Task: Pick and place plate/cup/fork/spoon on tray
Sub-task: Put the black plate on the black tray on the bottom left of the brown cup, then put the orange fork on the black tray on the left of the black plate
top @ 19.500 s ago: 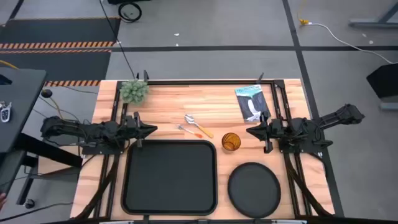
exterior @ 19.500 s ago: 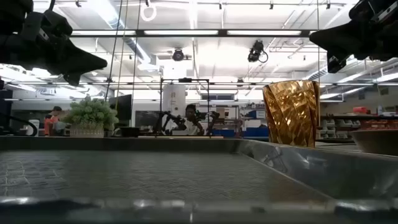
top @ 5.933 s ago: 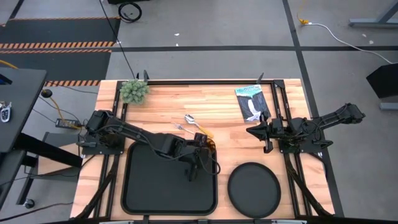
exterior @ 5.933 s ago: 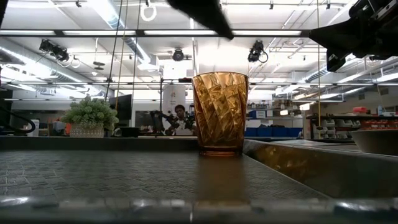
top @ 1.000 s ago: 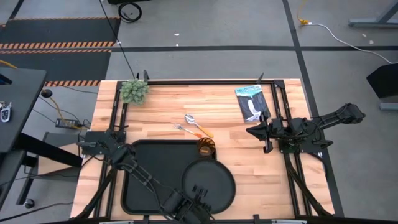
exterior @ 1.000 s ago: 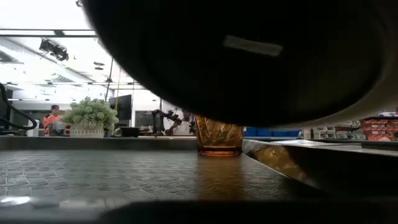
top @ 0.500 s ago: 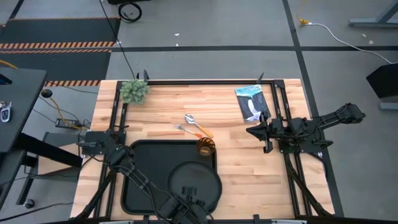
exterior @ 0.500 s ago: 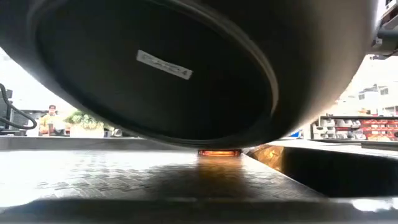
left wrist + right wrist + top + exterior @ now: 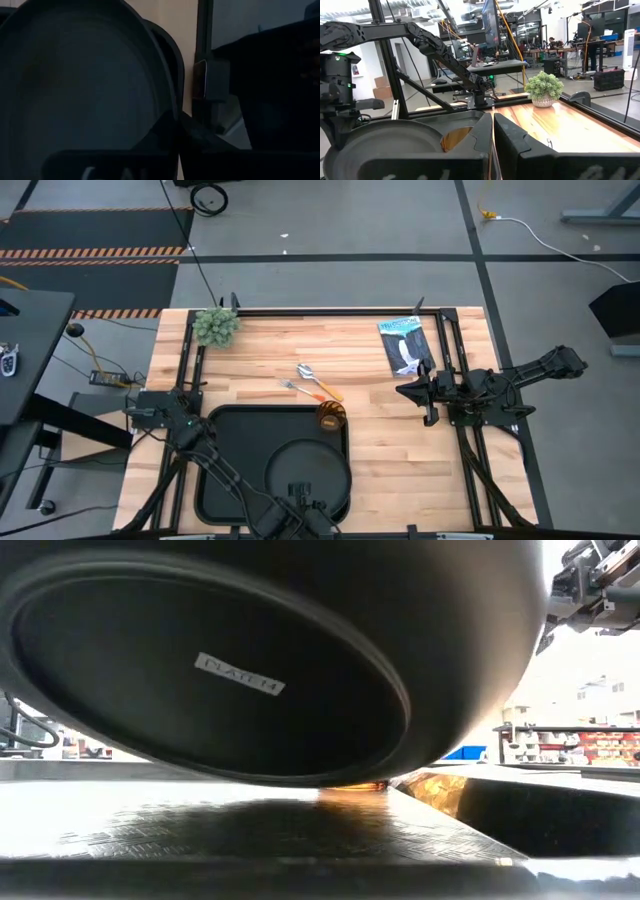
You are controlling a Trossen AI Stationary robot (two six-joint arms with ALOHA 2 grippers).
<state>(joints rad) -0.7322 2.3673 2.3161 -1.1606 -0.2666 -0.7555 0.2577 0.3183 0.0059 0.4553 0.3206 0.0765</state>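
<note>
Left claw point(image 9: 300, 498) clamped on the plate's point(image 9: 308, 470) near rim—tilted (over the tray point(image 9: 230, 455)).

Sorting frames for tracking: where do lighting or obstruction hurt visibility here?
Low view: the plate fills the frame, its underside dark against a blown-out background. Left wrist view: very dim, plate and tray barely separable. High view: evenly lit.
</note>
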